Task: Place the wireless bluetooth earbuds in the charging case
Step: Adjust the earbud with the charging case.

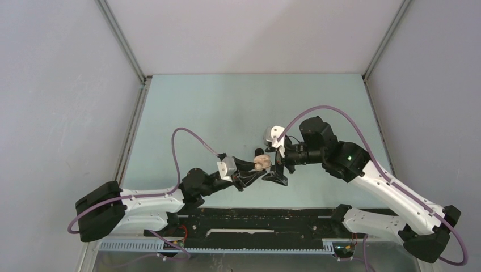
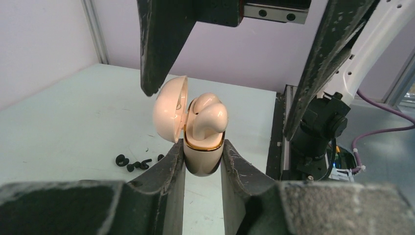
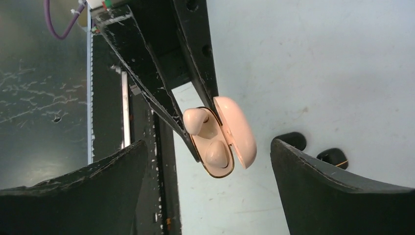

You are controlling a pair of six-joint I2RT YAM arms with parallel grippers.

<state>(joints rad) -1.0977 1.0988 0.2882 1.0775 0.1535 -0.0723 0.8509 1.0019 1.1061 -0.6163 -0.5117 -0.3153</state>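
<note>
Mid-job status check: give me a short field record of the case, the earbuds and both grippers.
charging case: cream, lid open, upright
left gripper: shut on charging case
earbuds: two cream ones in the case; one sits low, the other stands proud
right gripper: open, fingers either side of case
table: small black pieces lying loose

No legible text, label or number on anything
</note>
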